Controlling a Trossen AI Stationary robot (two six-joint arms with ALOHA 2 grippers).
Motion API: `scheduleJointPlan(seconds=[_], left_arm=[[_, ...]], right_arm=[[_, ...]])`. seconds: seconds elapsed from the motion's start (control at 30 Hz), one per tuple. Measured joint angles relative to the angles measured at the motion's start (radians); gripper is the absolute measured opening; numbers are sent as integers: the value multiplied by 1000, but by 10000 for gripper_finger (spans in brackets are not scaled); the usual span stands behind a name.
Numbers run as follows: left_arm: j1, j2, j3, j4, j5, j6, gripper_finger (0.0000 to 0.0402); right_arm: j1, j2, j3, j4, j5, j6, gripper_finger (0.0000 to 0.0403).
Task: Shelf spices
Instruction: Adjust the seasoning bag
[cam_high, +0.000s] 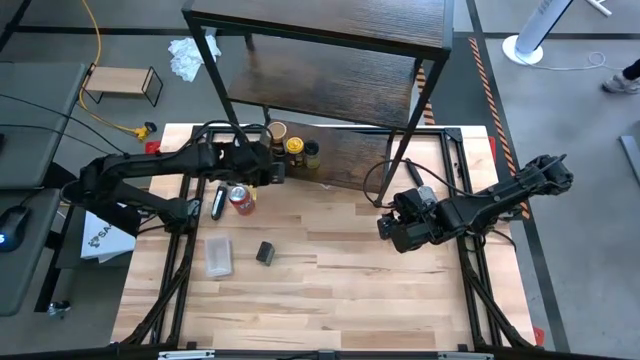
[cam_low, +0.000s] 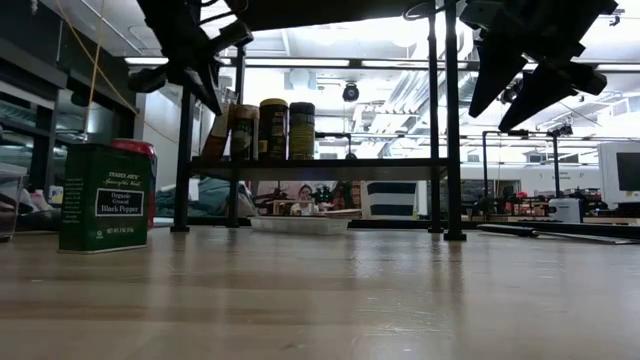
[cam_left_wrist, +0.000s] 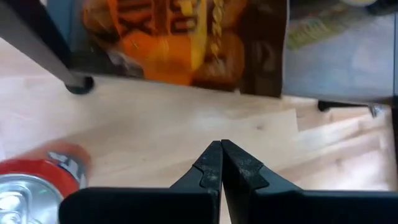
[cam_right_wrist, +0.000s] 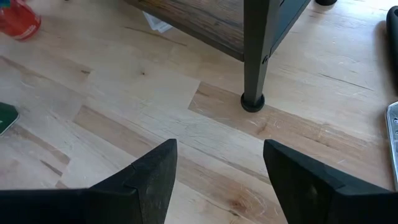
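The shelf, with dark wood-grain boards and a black frame, stands at the table's far side. Three spice jars stand upright on its lowest board, just left of centre; a packet beside them carries an orange label. A small dark pepper tin stands upright on the table, seen close in the low view. My left gripper hangs shut above the table just before the jars, holding nothing. My right gripper hovers open near the shelf's right front leg, also holding nothing.
A red can with a silver top stands left of my left gripper. A flat clear plastic piece lies beside the tin. A small light-wood rack sits off the table at the far left. Bare tabletop spans the near half.
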Motion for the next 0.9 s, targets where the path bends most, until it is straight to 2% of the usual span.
scheduleJointPlan(seconds=[0.2,0.9], left_arm=[[5,0,0,5,-76,-3,0],[16,0,0,35,-239,-22,0]], right_arm=[[0,0,0,0,0,1,236],[0,0,0,0,3,4,236]])
